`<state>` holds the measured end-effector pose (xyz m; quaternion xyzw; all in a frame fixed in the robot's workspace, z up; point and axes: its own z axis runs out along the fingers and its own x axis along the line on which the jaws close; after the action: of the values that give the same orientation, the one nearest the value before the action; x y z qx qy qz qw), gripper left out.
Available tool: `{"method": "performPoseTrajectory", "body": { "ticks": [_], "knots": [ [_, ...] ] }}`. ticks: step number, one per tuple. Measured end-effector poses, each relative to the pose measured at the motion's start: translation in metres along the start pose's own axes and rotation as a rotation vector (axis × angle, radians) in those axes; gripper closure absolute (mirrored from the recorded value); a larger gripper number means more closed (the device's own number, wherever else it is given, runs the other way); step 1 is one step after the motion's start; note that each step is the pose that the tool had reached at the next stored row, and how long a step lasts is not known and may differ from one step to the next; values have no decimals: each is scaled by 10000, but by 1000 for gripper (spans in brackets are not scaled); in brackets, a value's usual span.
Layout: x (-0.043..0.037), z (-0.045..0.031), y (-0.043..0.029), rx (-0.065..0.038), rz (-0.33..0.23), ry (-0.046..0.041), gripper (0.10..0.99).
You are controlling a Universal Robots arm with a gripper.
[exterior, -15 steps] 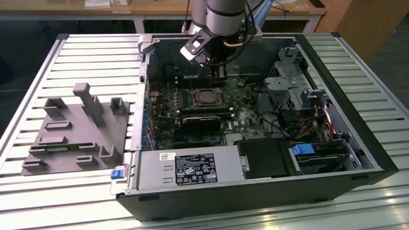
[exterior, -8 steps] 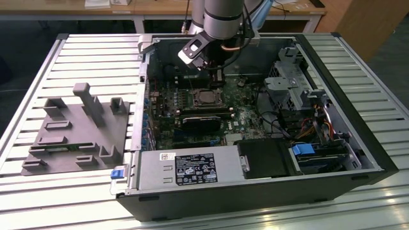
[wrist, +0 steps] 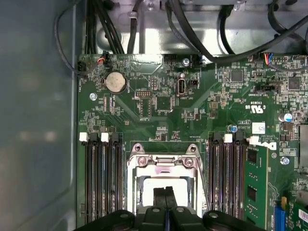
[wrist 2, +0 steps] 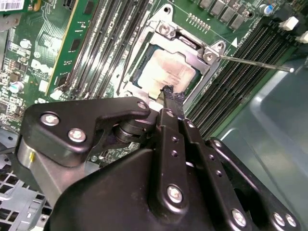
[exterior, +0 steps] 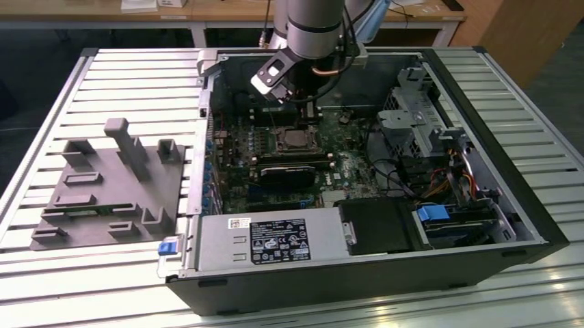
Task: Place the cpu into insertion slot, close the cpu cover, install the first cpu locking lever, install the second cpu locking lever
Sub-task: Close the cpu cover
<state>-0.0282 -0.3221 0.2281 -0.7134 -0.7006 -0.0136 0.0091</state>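
Note:
The cpu (wrist 2: 166, 70) lies in the insertion slot (exterior: 294, 139) of the green motherboard (wrist: 192, 110), pale face up. The silvery cpu cover (wrist 2: 192, 52) lies down over it, its window framing the chip; in the first wrist view the cover (wrist: 162, 166) and a strip of the cpu (wrist: 146, 185) show too. A thin locking lever (wrist 2: 255, 62) sticks out free beside the socket. My gripper (wrist 2: 169, 92) is shut with nothing in it, its tips just over the cover's near edge. It also shows in the first wrist view (wrist: 166, 191) and the exterior view (exterior: 294, 102).
Long memory slots (wrist: 101, 178) flank the socket on both sides. A black fan card (exterior: 287, 171) sits just in front of it, with the power supply (exterior: 264, 239) beyond. Cables (wrist: 192, 29) and a drive cage (exterior: 420, 116) crowd the case. A grey fixture (exterior: 109, 184) lies outside.

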Motion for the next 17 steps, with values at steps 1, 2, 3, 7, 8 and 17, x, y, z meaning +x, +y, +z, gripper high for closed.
{"method": "performPoseTrajectory", "body": {
  "ticks": [1,2,3,7,8,17],
  "knots": [
    [0,0,0,0,0,-1,984],
    [0,0,0,0,-5,0,984],
    [0,0,0,1,-44,-1,984],
    [0,2,-1,22,-687,2,984],
    [0,2,0,28,-866,-1,984],
    [-1,11,0,80,-2501,3,984]
  ]
}}
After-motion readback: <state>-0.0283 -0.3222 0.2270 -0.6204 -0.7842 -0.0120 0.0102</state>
